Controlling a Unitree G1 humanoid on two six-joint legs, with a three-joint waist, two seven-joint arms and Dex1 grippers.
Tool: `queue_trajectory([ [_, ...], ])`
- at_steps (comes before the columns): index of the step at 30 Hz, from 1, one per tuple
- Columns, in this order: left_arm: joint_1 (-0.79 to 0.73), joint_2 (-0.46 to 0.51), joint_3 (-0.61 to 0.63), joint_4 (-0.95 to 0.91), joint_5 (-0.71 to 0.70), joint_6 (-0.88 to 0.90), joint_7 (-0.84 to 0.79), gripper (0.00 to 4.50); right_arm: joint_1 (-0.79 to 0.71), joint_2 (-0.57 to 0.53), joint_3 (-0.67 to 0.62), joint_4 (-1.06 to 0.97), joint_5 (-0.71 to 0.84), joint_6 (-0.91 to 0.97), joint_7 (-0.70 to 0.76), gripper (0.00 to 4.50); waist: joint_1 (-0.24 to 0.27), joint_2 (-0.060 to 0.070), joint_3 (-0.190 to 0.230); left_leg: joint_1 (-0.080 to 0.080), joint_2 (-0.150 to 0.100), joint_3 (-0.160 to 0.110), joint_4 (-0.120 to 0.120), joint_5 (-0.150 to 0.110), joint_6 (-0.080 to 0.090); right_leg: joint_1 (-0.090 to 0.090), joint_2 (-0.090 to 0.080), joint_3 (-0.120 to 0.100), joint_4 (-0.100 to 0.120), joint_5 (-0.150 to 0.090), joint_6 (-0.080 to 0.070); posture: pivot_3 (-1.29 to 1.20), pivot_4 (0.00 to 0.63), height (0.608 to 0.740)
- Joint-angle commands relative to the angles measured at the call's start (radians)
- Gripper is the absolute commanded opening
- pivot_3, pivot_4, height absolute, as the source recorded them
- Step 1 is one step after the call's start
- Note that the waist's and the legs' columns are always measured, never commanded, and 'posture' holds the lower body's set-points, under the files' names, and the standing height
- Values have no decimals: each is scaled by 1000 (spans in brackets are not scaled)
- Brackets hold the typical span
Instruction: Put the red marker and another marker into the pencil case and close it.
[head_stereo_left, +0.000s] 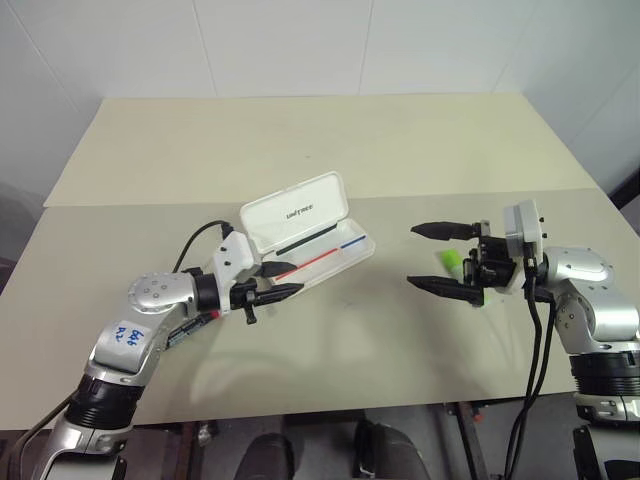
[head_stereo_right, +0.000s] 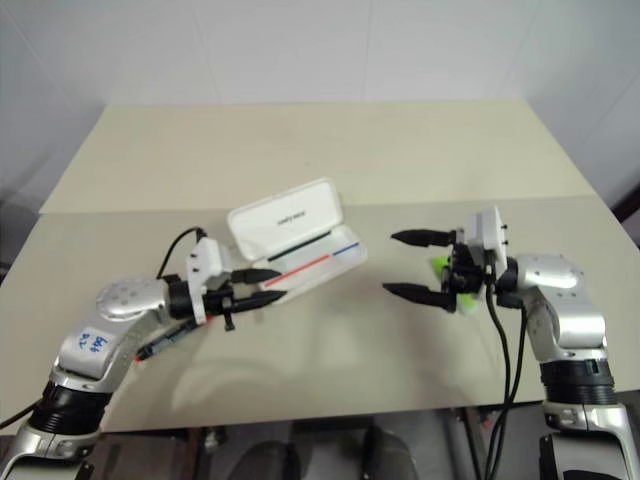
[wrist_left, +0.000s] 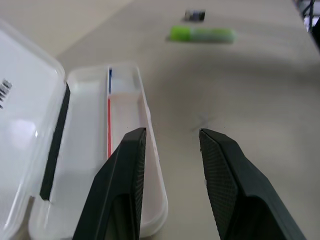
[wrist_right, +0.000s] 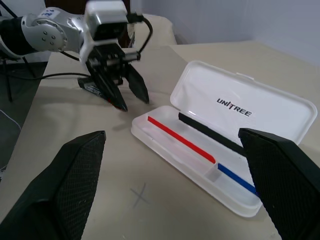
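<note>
The pencil case (head_stereo_left: 322, 196) lies open at the table's middle, its white lid tipped back and thin red, blue and black lines in its tray. My left gripper (head_stereo_left: 287, 281) hovers open and empty at the near left end of the tray (wrist_left: 150, 150). The red marker (head_stereo_left: 205, 320) lies on the table under my left forearm, mostly hidden. The lime-green marker (wrist_left: 202, 34) lies to the right of the case, just behind my right gripper (head_stereo_left: 410, 256). That gripper is wide open, level and pointing left toward the case, with nothing in it.
A small dark clip-like bit (wrist_left: 194, 15) lies just beyond the green marker. The table's front edge (head_stereo_left: 300, 415) runs close under both arms. A seam (head_stereo_left: 150, 203) crosses the tabletop behind the case, with bare surface beyond it.
</note>
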Motion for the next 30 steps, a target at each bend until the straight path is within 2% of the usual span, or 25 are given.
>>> queue_trajectory([
  [1,-22,-11,-18,3,25,1,5,1746,1,14,-7,-72,27,7,-15,4500,-1,0,0,0,0,0,0,0,0,0,0,0,0,0,0,0,150,740],
  [14,-56,-32,-129,76,152,15,3,1746,39,42,-7,-175,43,41,-57,4500,-1,0,0,0,0,0,0,0,0,0,0,0,0,0,0,0,150,740],
  [22,-124,-24,-161,127,209,106,-1,1746,35,-30,-14,-151,52,58,28,4500,0,-1,0,0,0,1,1,0,0,0,0,0,0,0,0,0,150,740],
  [28,-172,-5,-187,147,221,198,-42,1746,-8,-45,-12,-123,50,51,42,4500,-2,-1,-1,1,0,1,1,0,0,0,0,0,1,0,0,0,150,740],
  [30,-186,6,-205,147,231,217,-57,1247,-25,-41,-8,-122,49,53,41,4500,-2,-1,-1,1,0,1,1,0,0,0,0,0,1,0,0,0,150,740],
])
